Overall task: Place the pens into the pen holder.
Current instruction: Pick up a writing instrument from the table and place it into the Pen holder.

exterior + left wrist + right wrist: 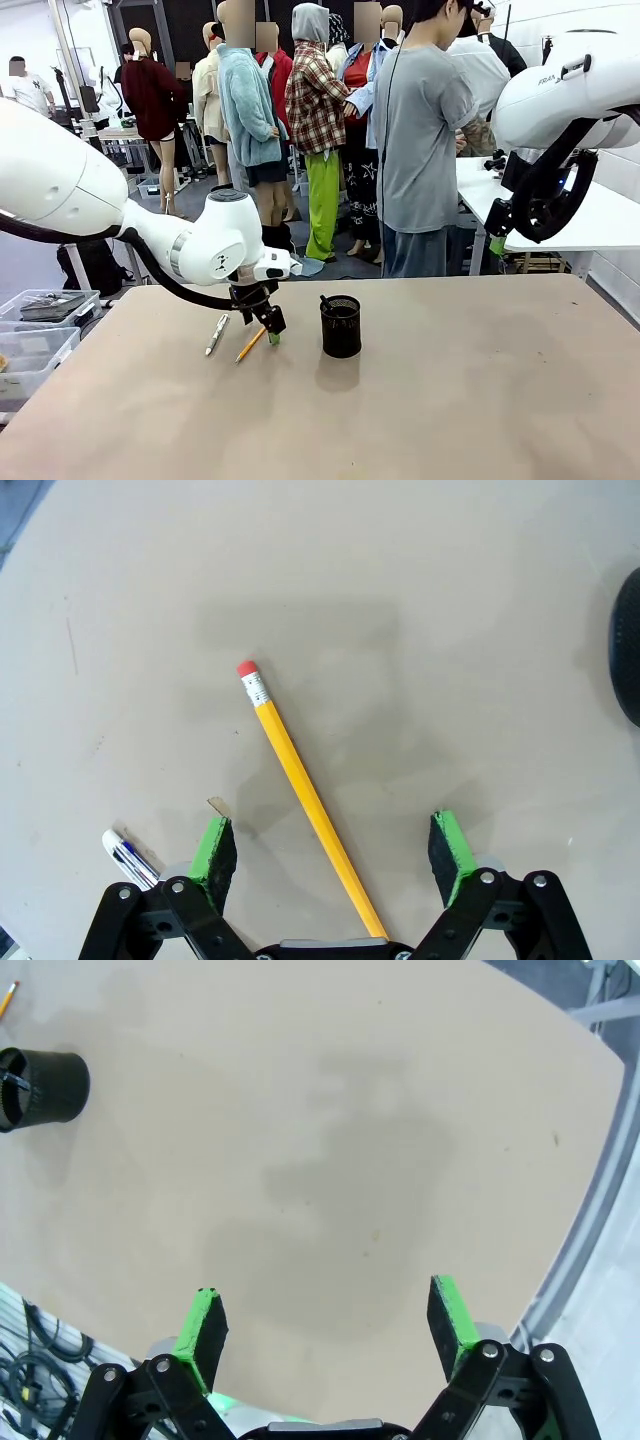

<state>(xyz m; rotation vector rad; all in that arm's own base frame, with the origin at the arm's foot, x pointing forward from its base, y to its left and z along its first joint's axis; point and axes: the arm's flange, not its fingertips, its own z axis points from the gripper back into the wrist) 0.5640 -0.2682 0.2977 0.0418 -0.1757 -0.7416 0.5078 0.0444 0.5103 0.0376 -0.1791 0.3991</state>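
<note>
Pencil (300,780), slim yellow w/ red eraser, between wide-spread L fingers (213,848); R fingers (203,1325) wide too; black mesh cup (341,330) nearby.

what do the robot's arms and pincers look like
The left arm and right arm are glossy white, rounded shells; a black cable runs along the left one, and grey lettering marks the right. The left pincer and right pincer are black, with bolted linkages and bright green pads.
</note>
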